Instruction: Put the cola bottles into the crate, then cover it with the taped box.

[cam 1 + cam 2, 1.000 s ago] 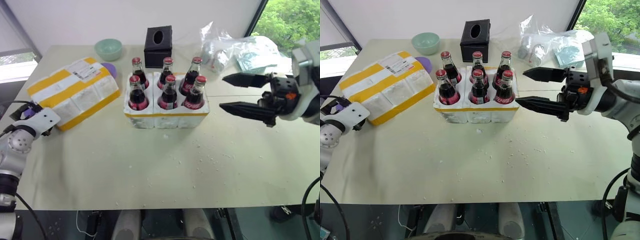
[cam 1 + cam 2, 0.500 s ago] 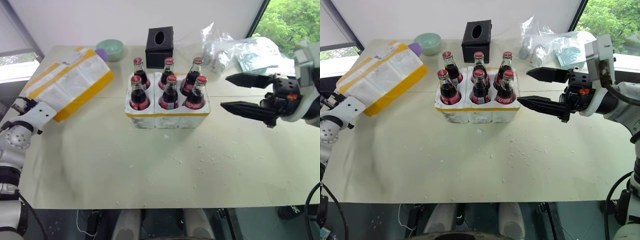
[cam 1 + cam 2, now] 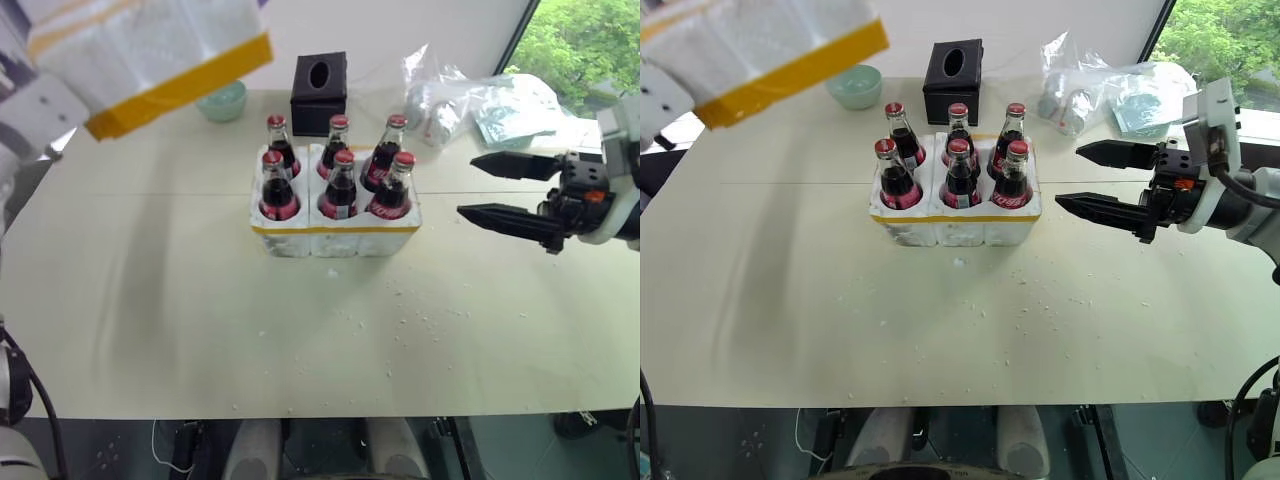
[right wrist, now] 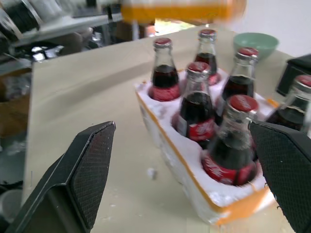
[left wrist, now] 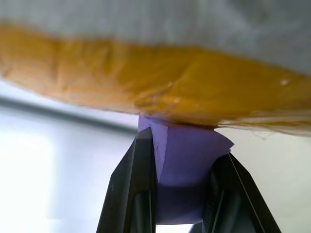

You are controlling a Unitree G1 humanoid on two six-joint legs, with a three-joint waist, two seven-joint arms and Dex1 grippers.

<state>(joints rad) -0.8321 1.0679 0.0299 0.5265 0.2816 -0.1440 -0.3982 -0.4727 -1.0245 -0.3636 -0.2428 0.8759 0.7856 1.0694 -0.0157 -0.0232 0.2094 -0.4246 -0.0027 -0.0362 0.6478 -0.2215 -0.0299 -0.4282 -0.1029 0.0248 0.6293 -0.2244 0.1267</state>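
Six cola bottles (image 3: 342, 185) with red caps stand upright in the wells of the white crate (image 3: 335, 232) at mid-table. The taped box (image 3: 150, 50), white with yellow bands, hangs tilted in the air above the table's far left corner. In the left wrist view, my left gripper (image 5: 184, 143) is shut on a purple tab (image 5: 182, 167) that sticks out from under the box's yellow tape. My right gripper (image 3: 466, 185) hovers just right of the crate, pointing at it. It is open, with nothing between its fingers (image 4: 87, 165).
Behind the crate stands a black tissue box (image 3: 318, 80). A green bowl (image 3: 222, 100) sits at the back left, partly under the raised box. Clear plastic bags (image 3: 470, 100) lie at the back right. Styrofoam crumbs (image 3: 410, 300) dot the table in front of the crate.
My left gripper closed on the purple tab and lifted the taped box off the table, high and slightly rightward. My right gripper drew back a little to the right.
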